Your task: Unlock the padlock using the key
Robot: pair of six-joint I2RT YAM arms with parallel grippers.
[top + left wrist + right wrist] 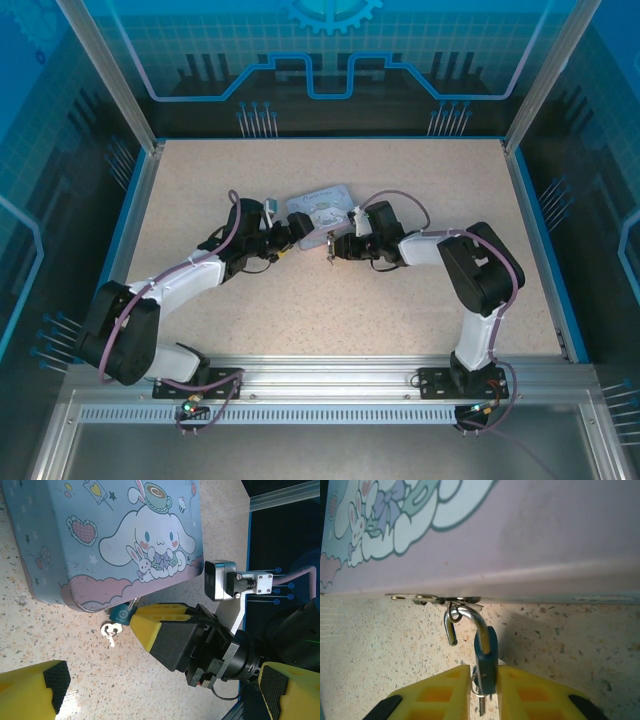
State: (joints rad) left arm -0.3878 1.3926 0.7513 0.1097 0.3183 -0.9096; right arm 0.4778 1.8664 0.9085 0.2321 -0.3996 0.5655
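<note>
The small teal padlock hangs from the hasp of the pale blue cartoon tin. Its silver shackle is sprung open, one end free. My right gripper has its yellow fingers closed on either side of the padlock body. A ring with the thin key hangs below the body, between the fingers. In the left wrist view the padlock sits at the tin's lower edge, with the key hanging from it by the ring and a right finger against the padlock. My left gripper is wide open, holding nothing.
The tin lies mid-table with both grippers meeting at its near edge, the left gripper and the right gripper. The speckled tabletop is bounded by blue rails and enclosure walls.
</note>
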